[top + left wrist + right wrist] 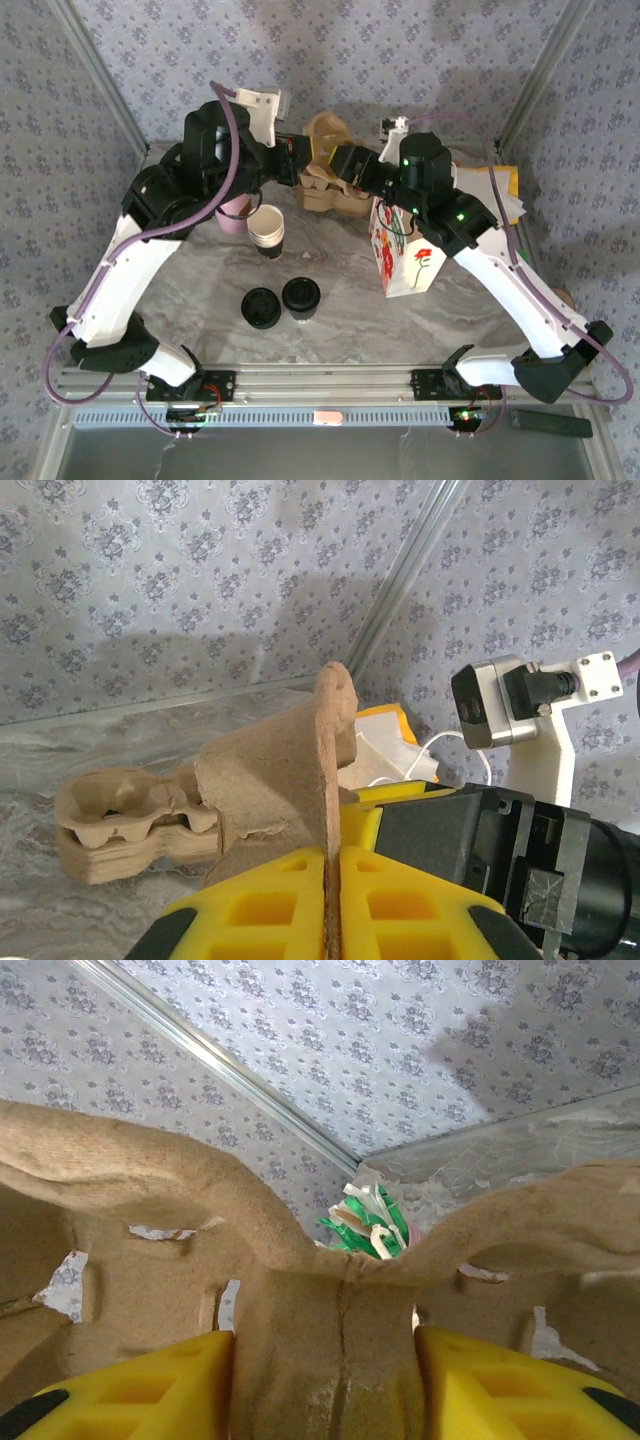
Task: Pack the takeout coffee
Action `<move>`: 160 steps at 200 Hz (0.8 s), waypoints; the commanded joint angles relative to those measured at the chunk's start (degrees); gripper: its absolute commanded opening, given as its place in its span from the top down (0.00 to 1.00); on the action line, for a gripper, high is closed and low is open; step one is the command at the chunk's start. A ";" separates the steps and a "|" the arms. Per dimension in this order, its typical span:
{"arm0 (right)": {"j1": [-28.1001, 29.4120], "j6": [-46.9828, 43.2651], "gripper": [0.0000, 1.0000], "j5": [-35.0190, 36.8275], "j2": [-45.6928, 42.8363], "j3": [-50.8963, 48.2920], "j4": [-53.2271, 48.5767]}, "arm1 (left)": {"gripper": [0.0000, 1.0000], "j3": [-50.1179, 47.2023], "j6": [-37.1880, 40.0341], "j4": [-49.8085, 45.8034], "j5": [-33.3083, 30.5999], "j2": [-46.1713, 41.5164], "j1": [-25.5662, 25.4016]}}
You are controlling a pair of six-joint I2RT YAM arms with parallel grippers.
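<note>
As both arms are seen reaching toward the far middle of the table (350, 325), the parts are labelled as follows:

Left gripper (330, 885): closed on a thin upright wall of the pulp cup carrier (275, 780) — the wall is pinched edge-on between the yellow fingers.

Right gripper (325, 1370): set around the carrier's central ridge, with a yellow finger pressed against each side of it.

Held carrier: raised between the two grippers, over the far part of the table.

Carrier stack (330, 197): laid on the table just below the held carrier (same brown pulp).

Takeout coffee (301, 296): stood upright on the near middle of the table, untouched and well apart from both grippers — its black lid is shown as a disc.

Lid pile (261, 307): placed just left of the coffee.

Paper cups (268, 230): a nested white stack, found beyond the lids, beside a pink cup (235, 217).

Flowered paper bag (405, 258): stood to the right of the coffee, partly beneath the right arm.
</note>
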 commanded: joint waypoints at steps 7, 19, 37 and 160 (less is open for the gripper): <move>-1.06 0.30 0.53 -0.21 -1.43 -1.44 -0.03 | 0.85 2.54 -0.13 1.86 -0.88 0.33 -0.52; -1.32 0.21 0.55 -0.18 -1.69 -1.70 0.04 | 0.82 3.11 -0.17 1.35 -0.85 0.75 -0.51; -1.67 0.25 0.55 0.18 -2.10 -2.06 0.03 | 0.79 3.27 -0.22 1.24 -0.74 0.84 -0.54; -6.30 -5.11 0.56 -0.64 -5.52 6.06 -7.32 | 0.54 -6.69 3.90 7.07 -7.74 -8.60 -0.48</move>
